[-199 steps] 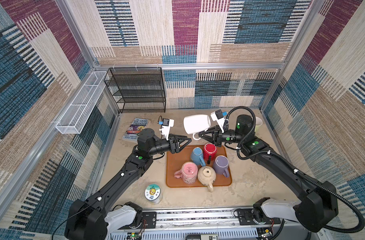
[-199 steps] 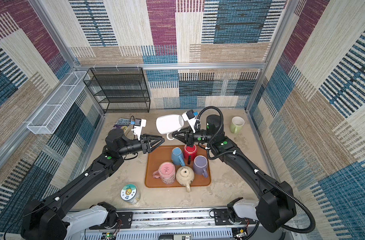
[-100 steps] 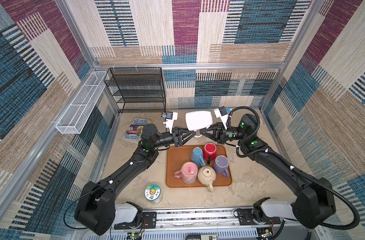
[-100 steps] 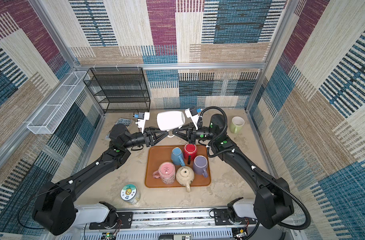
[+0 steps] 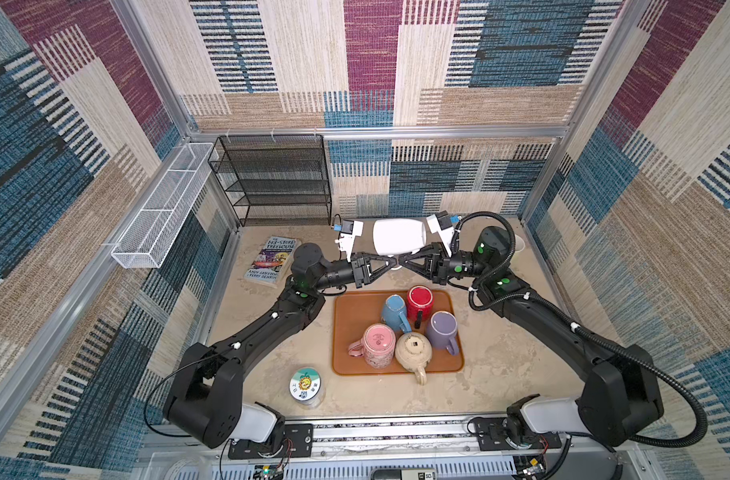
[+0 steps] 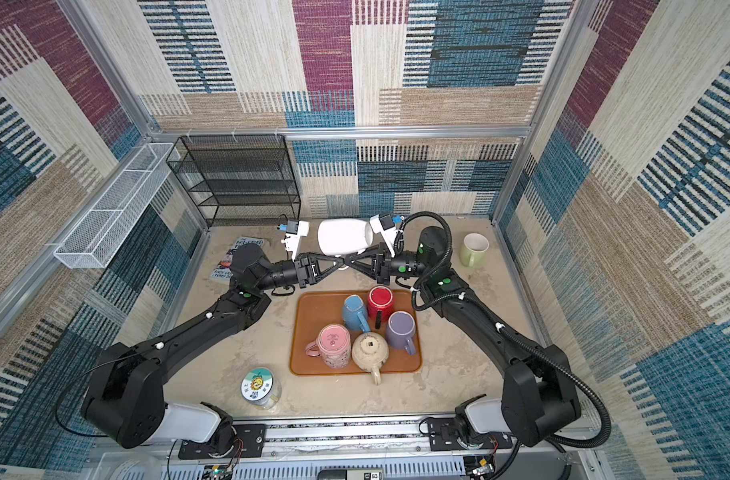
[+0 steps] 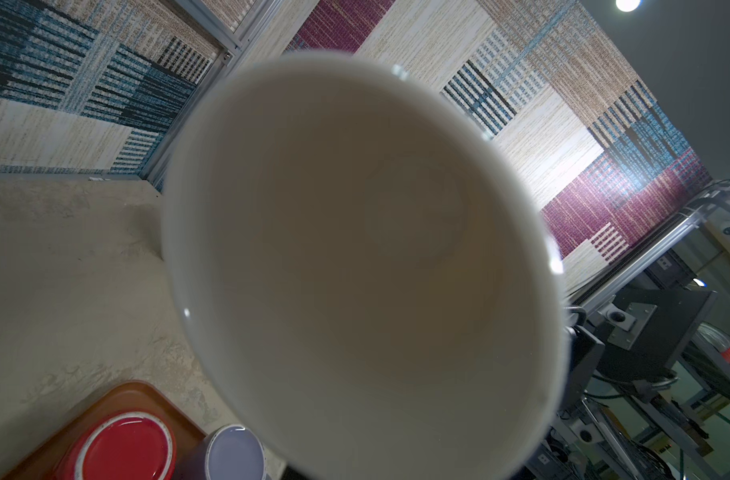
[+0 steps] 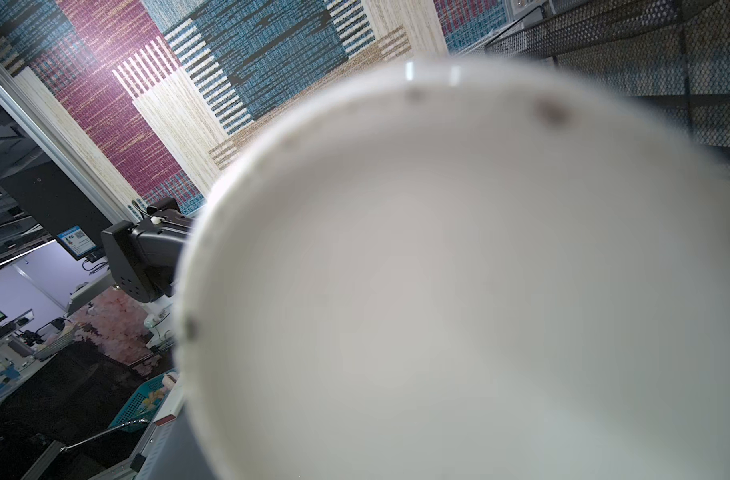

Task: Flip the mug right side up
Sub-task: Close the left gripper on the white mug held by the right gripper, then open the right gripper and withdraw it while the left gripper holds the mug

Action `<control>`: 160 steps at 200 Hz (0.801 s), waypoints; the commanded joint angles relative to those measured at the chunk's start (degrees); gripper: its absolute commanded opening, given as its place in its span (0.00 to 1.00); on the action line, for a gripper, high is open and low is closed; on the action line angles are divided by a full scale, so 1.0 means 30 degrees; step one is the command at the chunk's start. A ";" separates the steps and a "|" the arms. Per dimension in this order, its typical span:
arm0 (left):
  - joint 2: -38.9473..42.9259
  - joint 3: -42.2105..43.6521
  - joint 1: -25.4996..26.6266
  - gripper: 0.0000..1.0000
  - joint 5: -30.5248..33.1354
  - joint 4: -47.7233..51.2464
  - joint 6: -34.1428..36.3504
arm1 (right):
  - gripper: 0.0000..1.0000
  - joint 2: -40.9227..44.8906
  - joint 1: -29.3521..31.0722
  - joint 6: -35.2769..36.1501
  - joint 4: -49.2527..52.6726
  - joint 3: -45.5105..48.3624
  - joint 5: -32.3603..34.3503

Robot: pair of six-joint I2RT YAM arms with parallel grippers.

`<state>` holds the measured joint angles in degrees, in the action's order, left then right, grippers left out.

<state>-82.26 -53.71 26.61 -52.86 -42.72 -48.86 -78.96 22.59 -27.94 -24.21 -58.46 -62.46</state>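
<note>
1. Starting down by the arm bases, we've got a small clear jar (image 5: pixel 306 384) with a round cartoon-flower lid, standing on the mottled, stone-look beige table (image 5: pixel 500 353).
2. Next comes the brown tray (image 5: pixel 355 316), smooth with rounded corners, carrying five glossy ceramics packed close: pink mug (image 5: pixel 378 345), cream pot (image 5: pixel 413 351), purple mug (image 5: pixel 442 328), blue mug (image 5: pixel 394 309) and red mug (image 5: pixel 420 300). The pink and cream ones show stamped bottoms facing up.
3. Just past the tray's far edge is the action. The white mug (image 5: pixel 398 236) is up in the air, lying on its side with its handle underneath. The right gripper (image 5: pixel 405 262) is pinched fully together on that handle. The left gripper (image 5: pixel 390 262) comes in from the opposite side with its fingers drawn to a point on the same bit of handle, tips nearly meeting the right one's. As far as we can see, both arms have hold of it.
4. In the left wrist view we're looking straight into the mug's smooth open mouth. The right wrist view is filled by its blurry flat base, with a few dark specks on the ring.
5. Compared with a second ago, the left gripper was spread wide and hanging back by the tray's corner while the right carried the mug alone, tilted. Now the left has closed in and the mug sits level.
6. Further back, a paperback book (image 5: pixel 274 262) lies flat on the left and a pale green mug (image 6: pixel 473 248) stands upright on the right. A black mesh shelf (image 5: pixel 280 183) stands at the back wall, and a white wire basket (image 5: pixel 160 212) hangs on the left wall.
</note>
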 commanded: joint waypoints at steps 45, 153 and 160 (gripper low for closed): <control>-0.0297 -0.0406 0.0029 0.00 -0.0149 -0.2179 -0.0189 | 0.00 -0.0796 -0.0213 -0.0035 -0.0486 -0.0054 -0.0666; 0.0452 -0.1922 0.0006 0.00 0.3133 0.6940 0.5098 | 0.66 0.0352 -0.1510 -0.0337 0.0670 0.1902 0.2193; 0.0272 -0.2269 0.0007 0.00 0.3425 0.7613 0.5356 | 0.68 0.0743 -0.1680 -0.0404 0.0883 0.2263 0.2732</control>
<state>-80.44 -57.87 26.63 -46.13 -25.85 -38.74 -79.24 18.59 -28.18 -22.55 -53.80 -59.18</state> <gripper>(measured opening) 0.164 0.658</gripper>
